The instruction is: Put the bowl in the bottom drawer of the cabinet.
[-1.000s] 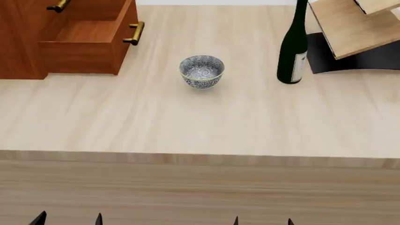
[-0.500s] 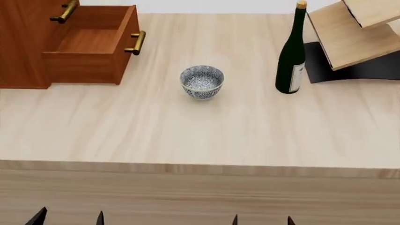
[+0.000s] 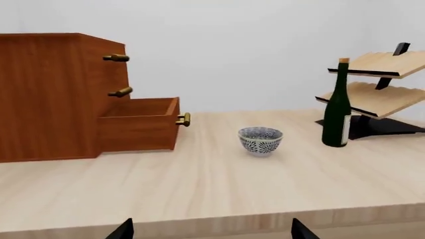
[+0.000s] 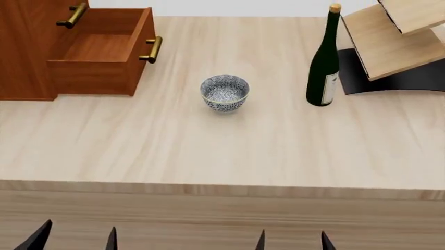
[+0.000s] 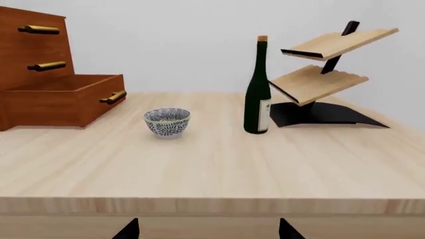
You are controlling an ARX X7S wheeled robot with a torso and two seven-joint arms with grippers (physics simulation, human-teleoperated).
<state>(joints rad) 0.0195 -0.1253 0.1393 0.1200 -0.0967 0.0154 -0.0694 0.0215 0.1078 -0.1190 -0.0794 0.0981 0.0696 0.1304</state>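
Observation:
The blue-and-white bowl [image 4: 224, 94] [image 3: 260, 140] [image 5: 167, 121] stands upright on the pale wooden table, mid-way back. To its left is the reddish-brown cabinet [image 4: 21, 47] [image 3: 47, 94] [image 5: 27, 55]. The bottom drawer [image 4: 101, 57] [image 3: 139, 129] [image 5: 63, 99] is pulled out and nothing shows inside it. My left gripper [image 4: 76, 239] [image 3: 211, 231] and right gripper [image 4: 292, 241] [image 5: 208, 231] hang in front of the table's near edge, well short of the bowl. Only their dark fingertips show, spread wide with nothing between them.
A dark green wine bottle [image 4: 323, 67] [image 5: 258, 89] stands right of the bowl. Behind it a pale wooden rack [image 4: 389, 36] [image 5: 319, 64] rises from a black base at the back right. The table's front edge [image 4: 222, 188] lies between my grippers and the bowl.
The head view has shifted, so the scene sits lower in the picture and more of the wall behind the table shows. The bowl has not moved on the table. My fingertips show slightly more.

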